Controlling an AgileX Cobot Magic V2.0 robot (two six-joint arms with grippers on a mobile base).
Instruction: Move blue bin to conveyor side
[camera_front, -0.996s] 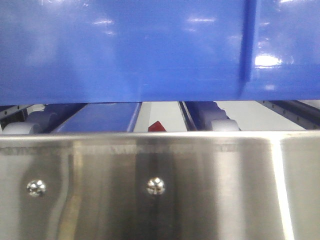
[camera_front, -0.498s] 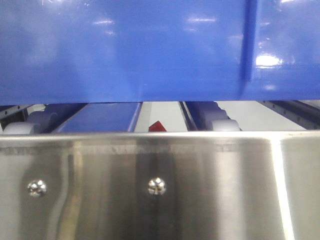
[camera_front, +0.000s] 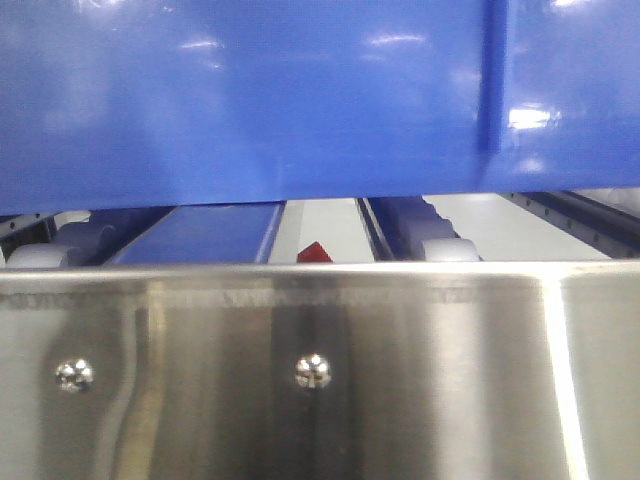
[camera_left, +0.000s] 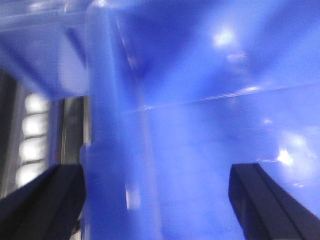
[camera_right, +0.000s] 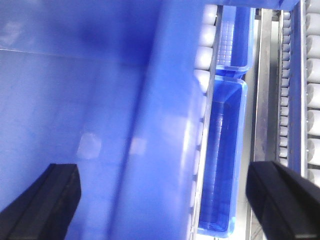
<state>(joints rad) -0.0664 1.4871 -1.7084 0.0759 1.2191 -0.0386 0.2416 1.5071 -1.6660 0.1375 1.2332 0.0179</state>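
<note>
In the front-facing view the blue bin fills the upper half. It hangs over the near end of the conveyor, and its lower edge sits a little higher at the right than at the left. One vertical rib runs down its wall right of centre. Through the gap under that edge, from left to right, are a pale roller, the blue centre strip, a small red triangular mark and a dark rail. Whether the bin rests on the rollers cannot be told. The steel end plate spans the bottom of the view, with two bolts in its left half.

In the left wrist view the left gripper has its fingers wide apart. One is at the lower left, beside a row of bright rollers. The other is at the lower right, over the bin's inside. The bin's thick rim runs between them, just beside the left finger and well apart from the right one.

In the right wrist view the right gripper is also spread wide, its fingers at the two lower corners. The bin's wall and rim lie between them without being pinched. Right of the rim, two smaller blue tubs sit end to end. Next come a steel rail and further rollers.
</note>
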